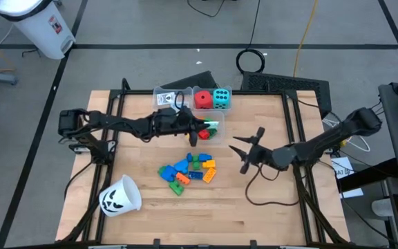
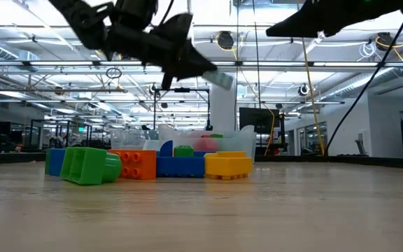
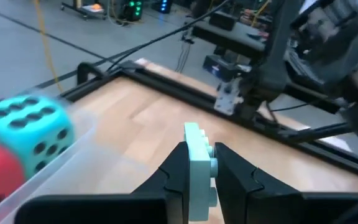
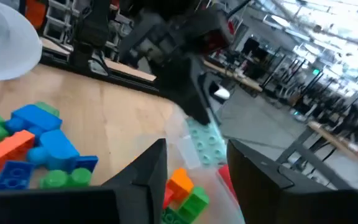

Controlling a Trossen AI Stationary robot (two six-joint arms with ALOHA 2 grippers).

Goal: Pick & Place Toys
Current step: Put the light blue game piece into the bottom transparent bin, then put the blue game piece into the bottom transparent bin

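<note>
Claws are hanging above the tabletop point(image 1: 150, 207): the left claw point(image 3: 197, 171), just above centre in the high view, is pinching a pale green block point(image 3: 199, 168) beside the clear bins point(image 1: 175, 95) with the dice point(image 1: 221, 98). Right of centre, the right claw point(image 1: 244, 153) is standing partly open, gripping nothing. Coloured blocks point(image 1: 188, 171) are lying heaped at centre.

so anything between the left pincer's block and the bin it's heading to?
Nothing visible. The left pincer grips the pale green plastic block above the clear plastic bin, which already holds blocks.
</note>
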